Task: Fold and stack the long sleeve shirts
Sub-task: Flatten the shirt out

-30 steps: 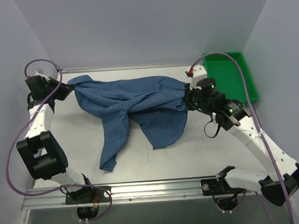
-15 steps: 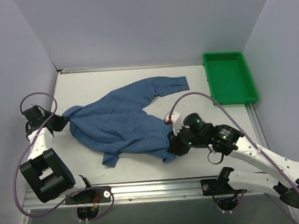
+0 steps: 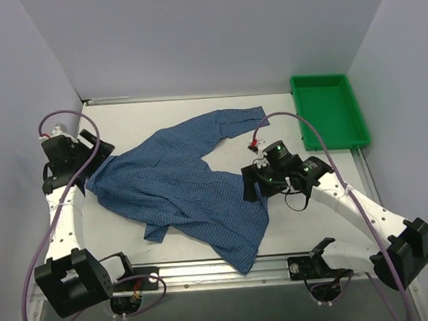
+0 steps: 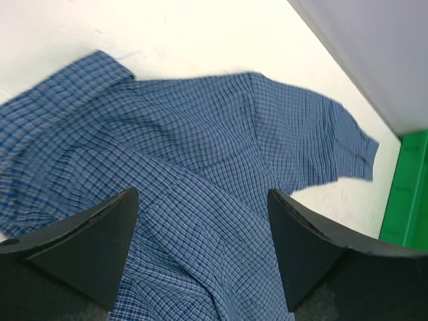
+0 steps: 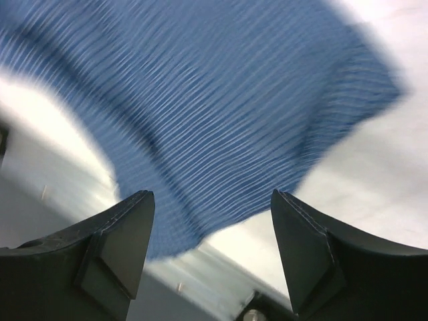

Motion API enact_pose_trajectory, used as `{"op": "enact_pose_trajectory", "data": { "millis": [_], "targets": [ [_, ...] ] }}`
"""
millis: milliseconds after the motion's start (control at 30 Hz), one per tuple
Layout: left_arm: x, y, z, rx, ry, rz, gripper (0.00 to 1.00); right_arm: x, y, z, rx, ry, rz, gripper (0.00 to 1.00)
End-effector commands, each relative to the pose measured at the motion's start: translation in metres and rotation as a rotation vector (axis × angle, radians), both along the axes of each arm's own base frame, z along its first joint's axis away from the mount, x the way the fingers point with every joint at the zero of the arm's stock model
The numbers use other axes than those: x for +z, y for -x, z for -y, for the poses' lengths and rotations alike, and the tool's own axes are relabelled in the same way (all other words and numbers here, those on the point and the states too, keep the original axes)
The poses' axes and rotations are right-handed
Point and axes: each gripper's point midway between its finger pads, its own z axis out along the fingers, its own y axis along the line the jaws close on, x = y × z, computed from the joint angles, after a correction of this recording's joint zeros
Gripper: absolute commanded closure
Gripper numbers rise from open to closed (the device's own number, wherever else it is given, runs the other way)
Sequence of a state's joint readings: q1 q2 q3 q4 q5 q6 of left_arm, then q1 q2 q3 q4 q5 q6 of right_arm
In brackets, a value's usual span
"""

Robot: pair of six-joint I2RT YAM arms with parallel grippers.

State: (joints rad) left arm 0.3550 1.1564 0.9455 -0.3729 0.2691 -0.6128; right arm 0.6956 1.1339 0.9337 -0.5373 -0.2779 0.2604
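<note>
Spreading: we are flattening the blue fine-checked button-up shirt (image 3: 172, 185).
Left gripper (image 4: 202, 197), right gripper (image 5: 210, 195): both gaping, empty.
Next: probably regrasping a sleeve (image 3: 226, 123).

soft even overhead light, we barely see shadows on the table (image 3: 167, 112), our right wrist view's shirt (image 5: 221, 100) all motion-smeared, left wrist mostly crisp

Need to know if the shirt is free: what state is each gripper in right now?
Left gripper: open, holding nothing, over the shirt.
Right gripper: open, holding nothing.
</note>
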Motion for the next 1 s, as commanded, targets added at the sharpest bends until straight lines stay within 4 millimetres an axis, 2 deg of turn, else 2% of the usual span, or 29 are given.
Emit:
{"op": "enact_pose_trajectory", "data": {
  "millis": [0,33,133,167,267,400,433,500,567,633,733,767,833,867,900,967],
  "targets": [
    [-0.001,-0.002,0.024,-0.133,-0.086,-0.031,0.13,-0.017,-0.047,0.034,-0.288,0.085,-0.009,0.3],
    [-0.014,-0.002,0.028,-0.153,-0.082,-0.068,0.11,-0.028,-0.058,0.045,-0.354,0.099,-0.04,0.3],
    [-0.036,-0.003,0.034,-0.198,-0.087,-0.13,0.1,-0.047,-0.082,0.056,-0.495,0.073,-0.08,0.33],
    [-0.05,-0.003,0.034,-0.207,-0.084,-0.167,0.09,-0.05,-0.091,0.056,-0.521,0.054,-0.075,0.33],
    [-0.075,-0.004,0.034,-0.224,-0.084,-0.234,0.09,-0.07,-0.105,0.057,-0.574,0.035,-0.119,0.34],
    [-0.098,-0.005,0.03,-0.236,-0.092,-0.3,0.09,-0.095,-0.109,0.048,-0.565,0.044,-0.19,0.34],
    [-0.106,-0.004,0.028,-0.232,-0.093,-0.324,0.09,-0.106,-0.107,0.049,-0.572,0.06,-0.218,0.33],
    [-0.112,-0.005,0.027,-0.225,-0.089,-0.341,0.09,-0.115,-0.106,0.048,-0.586,0.068,-0.235,0.33],
    [-0.127,-0.002,0.023,-0.206,-0.084,-0.389,0.09,-0.127,-0.103,0.053,-0.606,0.108,-0.252,0.35],
    [-0.144,0.001,0.023,-0.202,-0.069,-0.438,0.09,-0.136,-0.103,0.054,-0.613,0.13,-0.264,0.4],
    [-0.163,0.005,0.021,-0.193,-0.052,-0.5,0.09,-0.143,-0.107,0.053,-0.608,0.147,-0.272,0.61],
    [-0.168,0.007,0.021,-0.193,-0.042,-0.52,0.09,-0.14,-0.113,0.051,-0.602,0.141,-0.258,0.74],
    [-0.181,0.012,0.021,-0.192,-0.018,-0.558,0.09,-0.131,-0.121,0.045,-0.561,0.129,-0.236,0.85],
    [-0.184,0.013,0.022,-0.19,-0.008,-0.569,0.09,-0.117,-0.133,0.04,-0.544,0.108,-0.204,0.93],
    [-0.187,0.014,0.021,-0.187,0.009,-0.576,0.09,-0.106,-0.139,0.038,-0.508,0.11,-0.17,0.97],
    [-0.193,0.017,0.023,-0.182,0.047,-0.592,0.09,-0.072,-0.15,0.034,-0.475,0.103,-0.09,1.0]
  ]
}}
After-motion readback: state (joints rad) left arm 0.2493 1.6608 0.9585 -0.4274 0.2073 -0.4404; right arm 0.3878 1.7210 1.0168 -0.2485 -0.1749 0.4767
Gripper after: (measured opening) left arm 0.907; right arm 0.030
